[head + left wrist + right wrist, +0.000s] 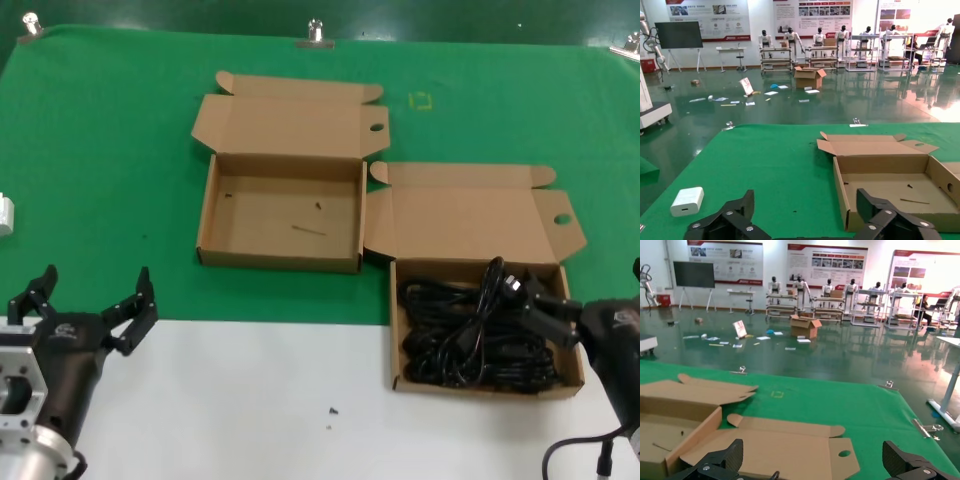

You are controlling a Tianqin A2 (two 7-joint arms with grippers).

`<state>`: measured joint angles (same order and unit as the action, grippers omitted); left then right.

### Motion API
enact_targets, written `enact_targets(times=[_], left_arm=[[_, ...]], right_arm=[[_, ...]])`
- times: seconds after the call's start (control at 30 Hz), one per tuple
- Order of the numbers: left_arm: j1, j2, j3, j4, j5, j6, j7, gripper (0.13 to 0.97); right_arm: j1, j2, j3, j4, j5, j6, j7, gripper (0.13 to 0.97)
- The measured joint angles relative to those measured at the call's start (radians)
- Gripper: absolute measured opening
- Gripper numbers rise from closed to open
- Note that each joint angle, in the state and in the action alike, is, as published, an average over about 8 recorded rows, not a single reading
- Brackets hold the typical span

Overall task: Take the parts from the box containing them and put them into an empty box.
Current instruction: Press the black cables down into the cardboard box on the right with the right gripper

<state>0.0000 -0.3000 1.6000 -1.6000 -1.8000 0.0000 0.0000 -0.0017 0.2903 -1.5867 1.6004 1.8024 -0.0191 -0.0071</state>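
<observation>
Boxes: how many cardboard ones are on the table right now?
2. The empty box lies open on the green mat, left of centre; the cord box lies open nearer the robot, to its right.

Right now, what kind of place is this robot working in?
Probably an exhibition or demo hall for robots. A row of humanoid robots stands along the far wall under display posters, metal racks line the back of the shiny floor, and the work table is covered with clamped green cloth.

Right tool (556, 318) is mostly cut off at the frame edge and covers some cords (470, 335); can't make out individual bundles in that tangle.
</observation>
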Motion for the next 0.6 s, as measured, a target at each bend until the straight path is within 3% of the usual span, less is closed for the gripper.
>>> enact_targets(times=[0.13, 0.33, 0.6], left_arm=[[0.0, 0.0, 0.0, 0.0, 0.0, 0.0, 0.0, 0.735], [0.0, 0.0, 0.0, 0.0, 0.0, 0.0, 0.0, 0.581], [0.0, 0.0, 0.0, 0.0, 0.0, 0.0, 0.0, 0.407]], right_arm=[[-0.005, -0.014, 0.024, 0.005, 0.006, -0.036, -0.011, 0.966], [0.0, 0.0, 0.049, 0.014, 0.032, -0.108, -0.019, 0.966], [0.063, 0.115, 0.065, -0.022, 0.088, -0.321, -0.063, 0.966]])
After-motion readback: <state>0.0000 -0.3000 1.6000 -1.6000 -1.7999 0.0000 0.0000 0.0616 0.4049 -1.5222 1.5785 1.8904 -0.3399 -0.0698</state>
